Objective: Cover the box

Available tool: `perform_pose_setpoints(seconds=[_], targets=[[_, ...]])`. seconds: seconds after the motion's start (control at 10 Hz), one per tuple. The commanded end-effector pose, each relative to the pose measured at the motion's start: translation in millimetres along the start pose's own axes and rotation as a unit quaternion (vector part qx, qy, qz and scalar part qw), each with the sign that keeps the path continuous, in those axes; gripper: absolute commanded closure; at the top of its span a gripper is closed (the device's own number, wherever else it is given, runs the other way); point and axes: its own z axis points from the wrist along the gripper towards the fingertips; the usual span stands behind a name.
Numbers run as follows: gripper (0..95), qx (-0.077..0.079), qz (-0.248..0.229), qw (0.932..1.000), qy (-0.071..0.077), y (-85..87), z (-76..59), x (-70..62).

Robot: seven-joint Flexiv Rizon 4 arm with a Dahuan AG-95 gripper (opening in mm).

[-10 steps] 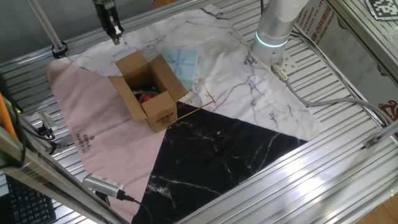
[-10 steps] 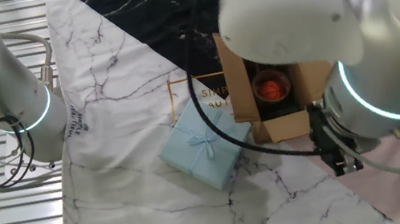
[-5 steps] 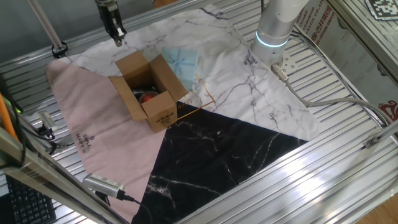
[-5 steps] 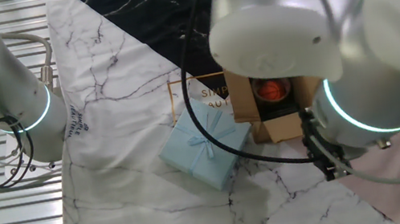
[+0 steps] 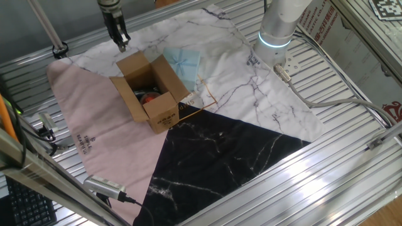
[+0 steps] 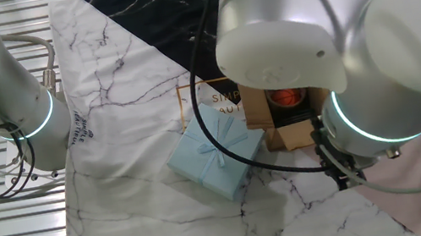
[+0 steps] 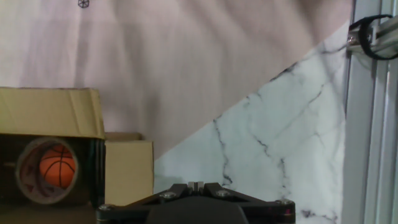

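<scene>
Brown corrugated box [image 5: 149,89]: flaps open, mid-mat, pale blue gift box [image 5: 183,63] just beside it. Gripper [image 5: 120,43]: above the box's far corner, holding nothing; fingers closed. Advice: approach one flap from outside, fold it inward.

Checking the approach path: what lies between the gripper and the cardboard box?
Nothing but bare marbled white cloth. In one fixed view the gripper hangs just beyond the box, near its far flap.
</scene>
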Motion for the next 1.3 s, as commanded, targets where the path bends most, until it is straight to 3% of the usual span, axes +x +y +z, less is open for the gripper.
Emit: perform_pose_setpoints(seconds=[0.1, 1.3], targets=[[95.0, -0.001, -0.001, 1.0000, 0.000, 0.9, 1.6, 1.0], [95.0, -0.009, 0.013, 0.9999, -0.004, 12.8, 6.1, -0.7]])
